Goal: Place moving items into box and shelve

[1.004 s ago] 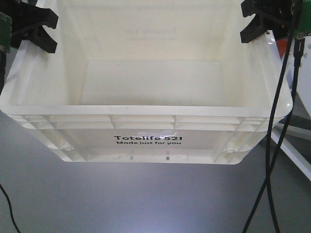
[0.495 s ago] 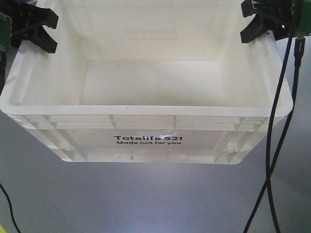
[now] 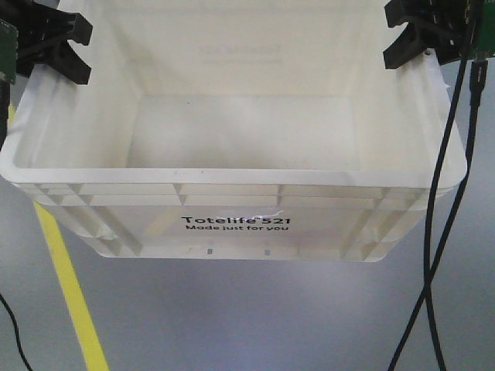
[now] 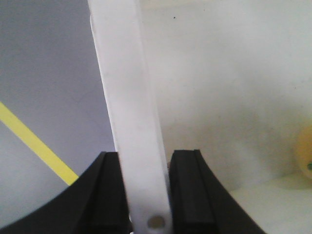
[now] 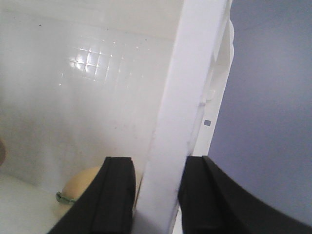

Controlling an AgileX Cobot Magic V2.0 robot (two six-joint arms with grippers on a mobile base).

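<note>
Here, the box (image 3: 232, 224) is held above a grey floor (image 3: 247, 317), a yellow line (image 3: 69, 286) running under its left corner. Its left rim is clamped by the left hand (image 4: 146, 158), its right rim by the right hand (image 5: 156, 168). A beige round thing (image 5: 83, 183) is seen inside.
</note>
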